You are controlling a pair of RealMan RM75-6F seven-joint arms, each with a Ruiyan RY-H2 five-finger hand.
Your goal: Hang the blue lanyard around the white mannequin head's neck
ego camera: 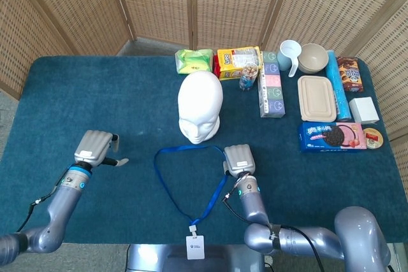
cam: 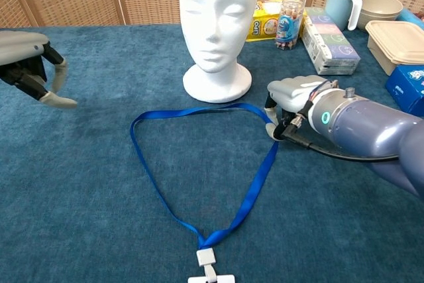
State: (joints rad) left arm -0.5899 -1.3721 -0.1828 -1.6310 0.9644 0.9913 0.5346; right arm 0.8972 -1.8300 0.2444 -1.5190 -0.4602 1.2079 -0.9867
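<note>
The white mannequin head [ego camera: 200, 106] [cam: 215, 18] stands upright mid-table. In front of it the blue lanyard [ego camera: 167, 189] [cam: 156, 185] lies as a wide loop on the cloth. Its white badge [ego camera: 195, 245] [cam: 211, 278] is at the near edge. My right hand [ego camera: 238, 159] [cam: 296, 95] sits on the loop's right corner, with its fingers curled down onto the strap and gripping it. My left hand [ego camera: 95, 148] [cam: 30, 64] hovers left of the loop with its fingers apart, holding nothing and clear of the strap.
Along the back and right stand snack bags [ego camera: 237, 62], a small jar [ego camera: 248, 78], a boxed pack [ego camera: 271, 85], a mug [ego camera: 290, 54], a bowl [ego camera: 313, 57], a lidded tray [ego camera: 317, 97] and a cookie pack [ego camera: 332, 136]. Wicker screens [ego camera: 210, 4] close off the far side.
</note>
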